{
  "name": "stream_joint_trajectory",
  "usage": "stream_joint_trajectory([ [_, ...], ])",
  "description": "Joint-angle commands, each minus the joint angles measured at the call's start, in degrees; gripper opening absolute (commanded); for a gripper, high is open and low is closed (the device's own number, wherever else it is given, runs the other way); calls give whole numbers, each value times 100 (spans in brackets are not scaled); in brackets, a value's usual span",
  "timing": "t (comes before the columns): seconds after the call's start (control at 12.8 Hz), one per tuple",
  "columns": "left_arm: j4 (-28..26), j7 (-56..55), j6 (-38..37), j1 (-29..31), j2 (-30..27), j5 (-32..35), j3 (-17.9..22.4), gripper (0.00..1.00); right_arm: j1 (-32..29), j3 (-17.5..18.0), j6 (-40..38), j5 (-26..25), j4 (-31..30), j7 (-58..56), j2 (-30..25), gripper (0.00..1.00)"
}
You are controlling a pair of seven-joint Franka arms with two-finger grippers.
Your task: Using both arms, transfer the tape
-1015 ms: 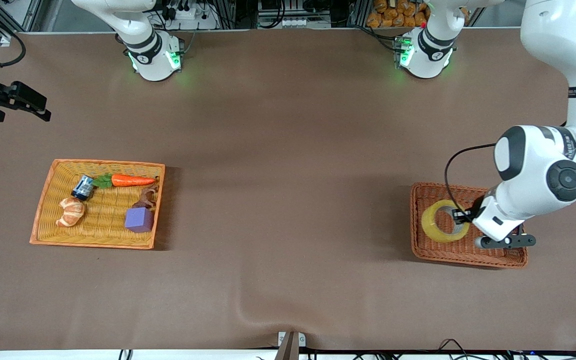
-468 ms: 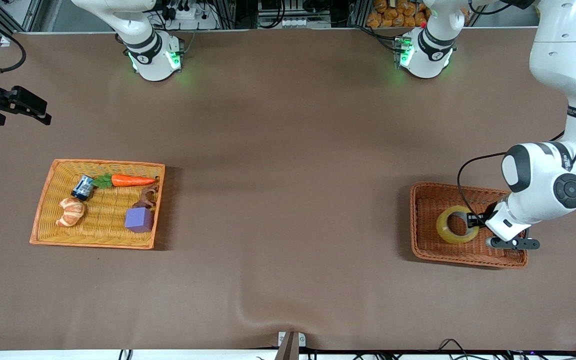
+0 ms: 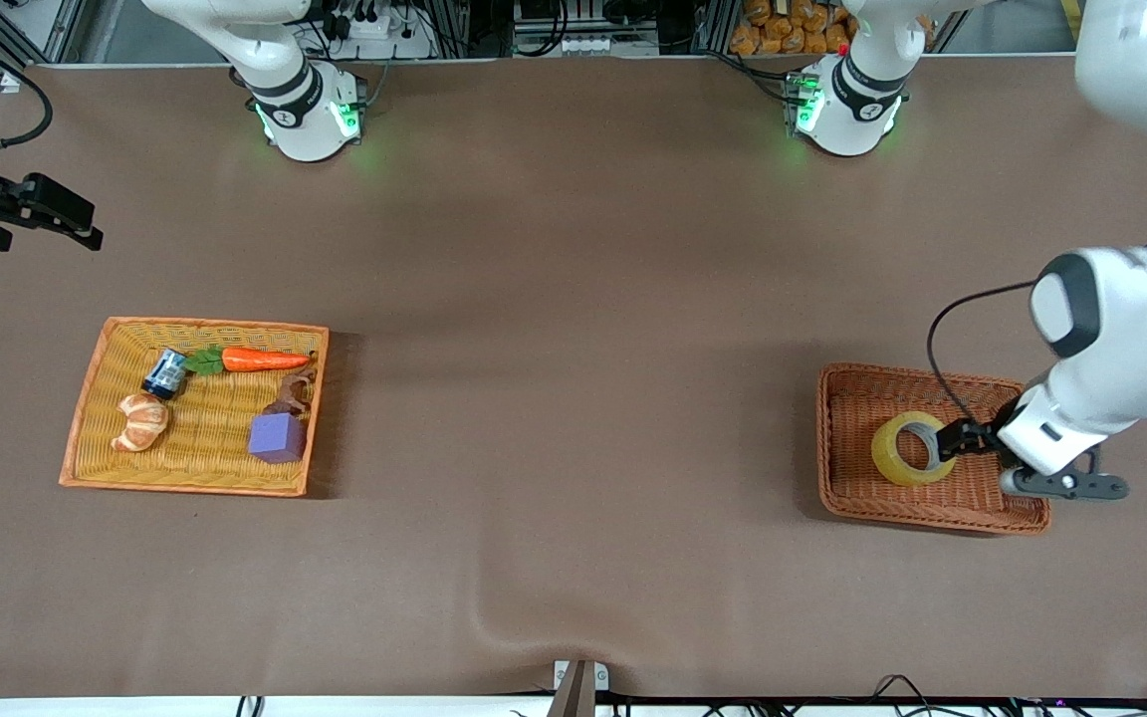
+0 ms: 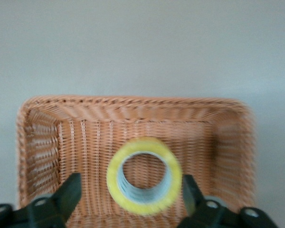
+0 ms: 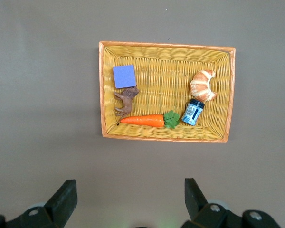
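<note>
The yellow tape (image 3: pixel 890 453) with its grey core rests flat in the brown wicker basket (image 3: pixel 832 448) at the left arm's end of the table. My left gripper (image 3: pixel 962 438) hangs low over that basket, open. In the left wrist view its fingers (image 4: pixel 71 190) flank the tape (image 4: pixel 133 205) with a gap on each side, above the basket (image 4: pixel 133 102). My right gripper (image 3: pixel 76 224) waits high above the table's edge at the right arm's end, open and holding nothing; its wrist view shows its gripper (image 5: pixel 130 190) over bare table.
A yellow wicker basket (image 3: pixel 86 398) toward the right arm's end holds a croissant (image 3: pixel 142 421), a carrot (image 3: pixel 260 359), a purple cube (image 3: pixel 277 438), a small blue jar (image 3: pixel 164 373) and a brown figure (image 3: pixel 293 393). Both arm bases stand along the table's edge farthest from the front camera.
My left gripper has opened and let go of the tape, which now lies flat in the brown basket. The left arm has drawn back toward its end of the table. The right arm has not moved.
</note>
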Motion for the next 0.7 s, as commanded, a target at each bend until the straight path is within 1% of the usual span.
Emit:
stream_joint_trajectory([
  [0.0,481,-85,-1162,-32,-635,109,-191,100,-16,24,-70,-30,170,108,95,100],
  [0.16,922,-286,-1989,-23,-907,73,-235,100,-16,24,-70,-30,170,108,95,100],
  [0.39,1537,-304,-3097,-23,-1120,117,-288,100,-25,24,-70,-30,170,108,95,100],
  [0.55,1592,-296,-3599,12,-1356,47,-297,100,-25,24,-62,-30,170,108,104,100],
  [0.62,1592,-296,-3680,12,-1523,38,-297,100,-25,24,-61,-30,170,108,104,100],
])
